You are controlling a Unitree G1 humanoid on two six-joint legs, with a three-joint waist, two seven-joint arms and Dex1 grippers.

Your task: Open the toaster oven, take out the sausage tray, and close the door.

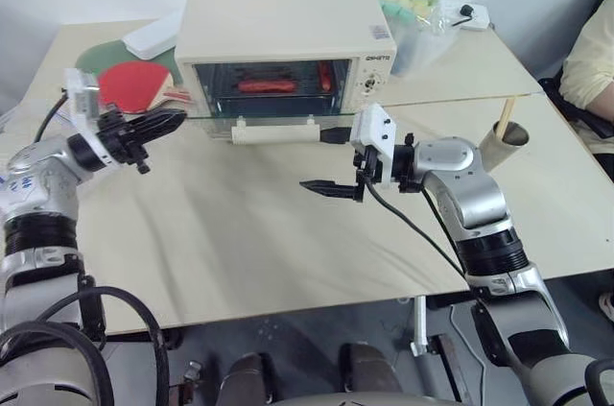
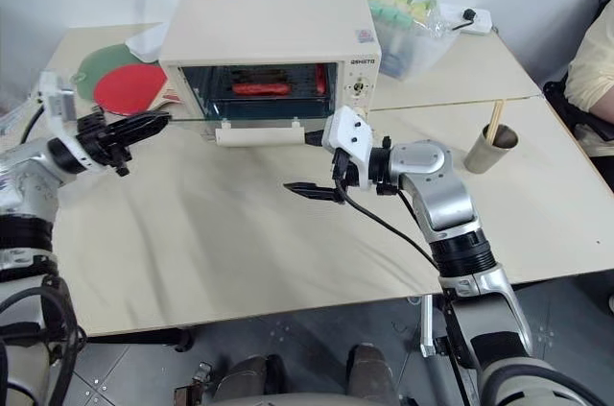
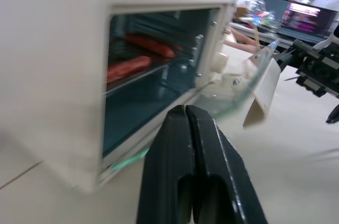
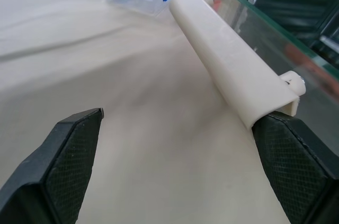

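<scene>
With the door (image 1: 273, 118) down, the left gripper (image 1: 163, 122) (fingers pressed together, empty) could jab the oven (image 1: 288, 46) frame instead of grasping the tray (image 1: 269, 87), while the right gripper (image 1: 331, 161) hangs spread.

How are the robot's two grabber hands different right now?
The left gripper has its two black fingers pressed shut, holding nothing; the right gripper has its fingers spread wide open. The left gripper sits beside the left edge of the open glass door of the toaster oven; the right gripper sits in front of the door's right end, by its cream handle. Both are empty.
</scene>
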